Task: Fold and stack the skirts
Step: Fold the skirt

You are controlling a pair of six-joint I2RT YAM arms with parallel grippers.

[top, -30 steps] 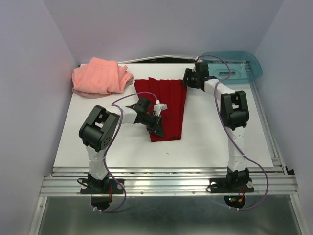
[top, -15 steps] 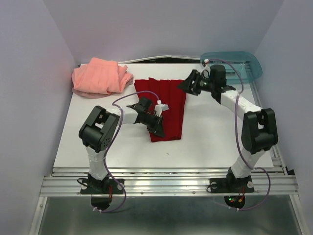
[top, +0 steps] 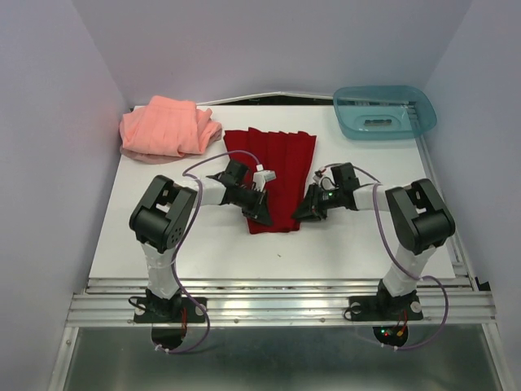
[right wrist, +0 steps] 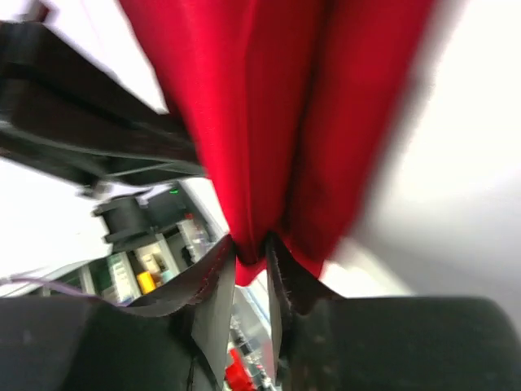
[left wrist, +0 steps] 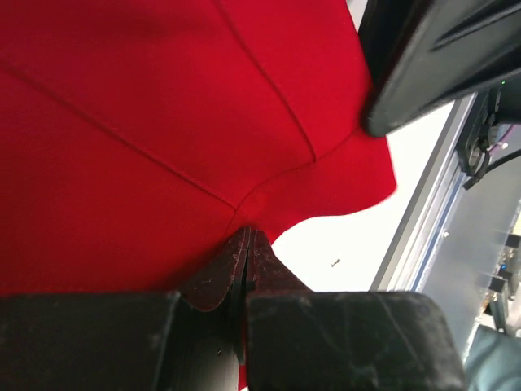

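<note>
Holding the red skirt (top: 281, 159) by its two near corners, your left gripper (top: 264, 217) and right gripper (top: 298, 214) are both pinched on cloth. It lies mid-tabletop (top: 358, 244), long axis toward the far edge; the pink skirt (top: 167, 126) sits far-left.

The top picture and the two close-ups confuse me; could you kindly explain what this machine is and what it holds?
These are two robot arms bolted at the near edge of a white table. The wide picture comes from a fixed camera above and behind them; each close-up comes from a wrist camera. On the table lie a red pleated skirt, a rumpled pink skirt far left and a teal tray far right. The left hand is pinched shut on the red skirt's near edge; the right hand has the same cloth between its fingers.
</note>
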